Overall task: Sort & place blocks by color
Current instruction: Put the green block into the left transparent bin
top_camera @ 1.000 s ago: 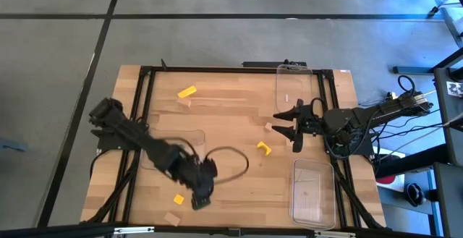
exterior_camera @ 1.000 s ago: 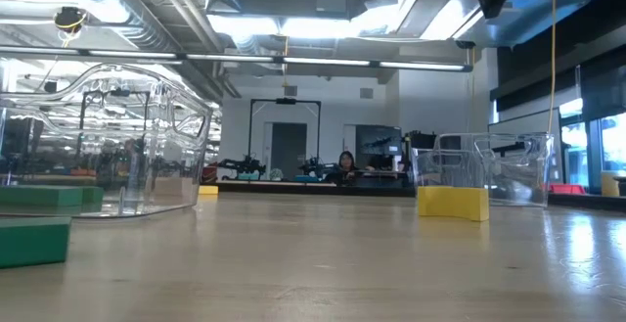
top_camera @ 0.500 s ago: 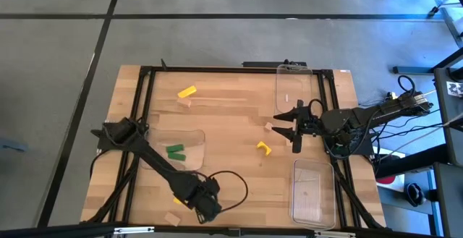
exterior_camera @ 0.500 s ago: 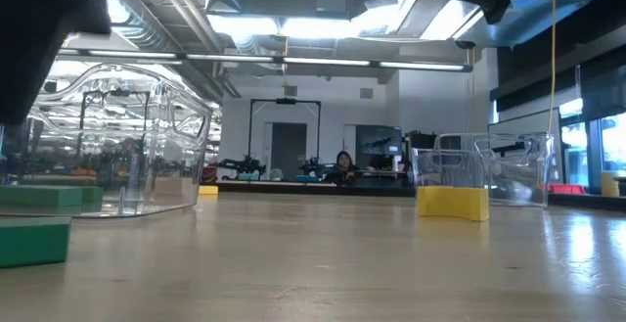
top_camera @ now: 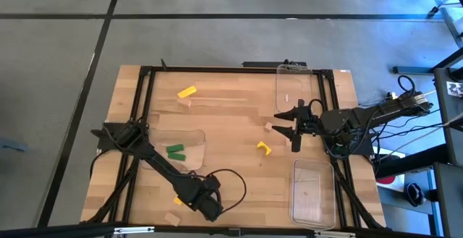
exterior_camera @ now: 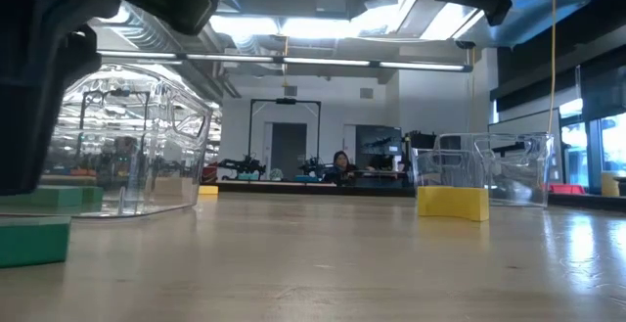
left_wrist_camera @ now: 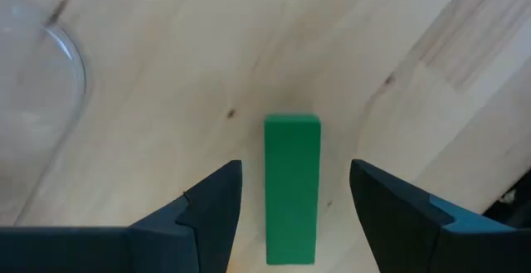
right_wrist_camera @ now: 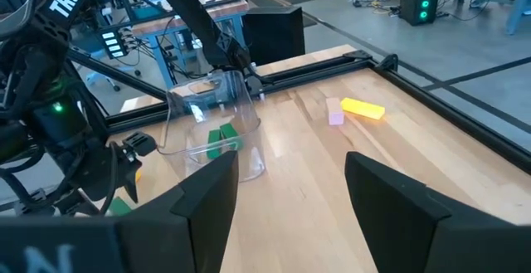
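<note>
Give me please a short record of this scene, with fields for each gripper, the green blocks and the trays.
left gripper: open, at the table's near edge, fingers either side of a green block lying on the wood, no contact visible
right gripper: open, holding nothing
left tray: holds two green blocks
right trays: two, no blocks visible inside

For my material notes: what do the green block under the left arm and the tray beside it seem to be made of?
Green block: probably painted wood, with a flat matte colour and crisp square edges.
Tray: looks like clear glossy plastic, since the table's grain shows through it and its rim shines.
</note>
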